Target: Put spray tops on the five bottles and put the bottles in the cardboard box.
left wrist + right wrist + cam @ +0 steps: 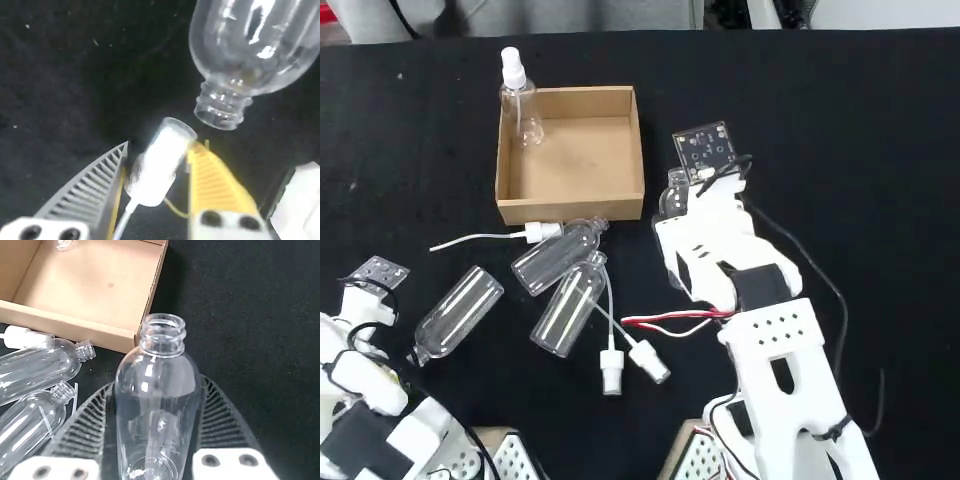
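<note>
L: my left gripper point(160, 148) was closing on a spray top point(156, 167) just beside a lying bottle point(250, 45)'s open neck | R: my right gripper point(157, 385) clamped an uncapped bottle point(156, 405) near the cardboard box point(60, 322) | box: one capped bottle point(520, 100) stood inside

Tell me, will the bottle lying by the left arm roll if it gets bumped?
Probably: the bottle is round and lies on its side, so a nudge could roll it. It looks empty, so likely light. Its smooth wall may be slippery.

The bottle point(155, 385) is clear glossy plastic, the cardboard box point(75, 322) matt brown, the table point(250, 300) matt black cloth.
</note>
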`<move>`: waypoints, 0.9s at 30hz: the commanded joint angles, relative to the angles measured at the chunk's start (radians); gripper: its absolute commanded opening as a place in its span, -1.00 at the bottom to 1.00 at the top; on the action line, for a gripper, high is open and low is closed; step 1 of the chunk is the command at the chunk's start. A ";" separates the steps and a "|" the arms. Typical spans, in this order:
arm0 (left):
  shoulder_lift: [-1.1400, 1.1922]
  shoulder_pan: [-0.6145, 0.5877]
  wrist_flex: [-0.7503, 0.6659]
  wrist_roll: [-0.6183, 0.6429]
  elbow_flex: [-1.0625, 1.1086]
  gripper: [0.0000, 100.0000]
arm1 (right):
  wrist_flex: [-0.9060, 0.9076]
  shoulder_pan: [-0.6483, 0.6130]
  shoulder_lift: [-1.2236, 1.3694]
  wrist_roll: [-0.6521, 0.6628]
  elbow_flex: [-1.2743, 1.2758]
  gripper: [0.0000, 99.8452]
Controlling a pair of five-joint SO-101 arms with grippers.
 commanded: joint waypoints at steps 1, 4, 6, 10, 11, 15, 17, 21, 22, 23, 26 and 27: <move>-0.012 -0.001 -0.012 -0.218 -0.007 -0.75 | -0.029 0.025 -0.036 0.009 -0.010 -0.81; -0.012 0.005 -0.011 -0.164 -0.012 -0.81 | -0.029 0.025 -0.036 0.009 -0.010 -0.81; -0.012 0.010 -0.009 -0.117 -0.016 -0.85 | -0.029 0.025 -0.036 0.009 -0.010 -0.81; -0.012 0.028 0.081 -0.094 -0.051 -0.92 | -0.029 0.025 -0.036 0.009 -0.010 -0.81; -0.012 0.030 0.120 -0.094 -0.071 -0.93 | -0.029 0.025 -0.036 0.009 -0.010 -0.81; -0.012 0.030 0.305 -0.092 -0.186 -0.94 | -0.029 0.025 -0.036 0.009 -0.010 -0.81; -0.012 0.030 0.390 -0.092 -0.237 -0.94 | -0.029 0.025 -0.036 0.009 -0.010 -0.81; -0.012 0.031 0.522 -0.092 -0.317 -0.94 | -0.029 0.025 -0.036 0.009 -0.010 -0.81; -0.012 0.031 0.545 -0.092 -0.331 -0.94 | -0.029 0.025 -0.036 0.009 -0.010 -0.81; -0.012 0.031 0.560 -0.091 -0.341 -0.94 | -0.029 0.025 -0.036 0.009 -0.010 -0.81; -0.012 0.031 0.577 -0.055 -0.360 -0.94 | -0.029 0.025 -0.036 0.009 -0.010 -0.81; -0.012 0.035 0.575 -0.029 -0.364 -0.94 | -0.029 0.025 -0.036 0.009 -0.008 -0.81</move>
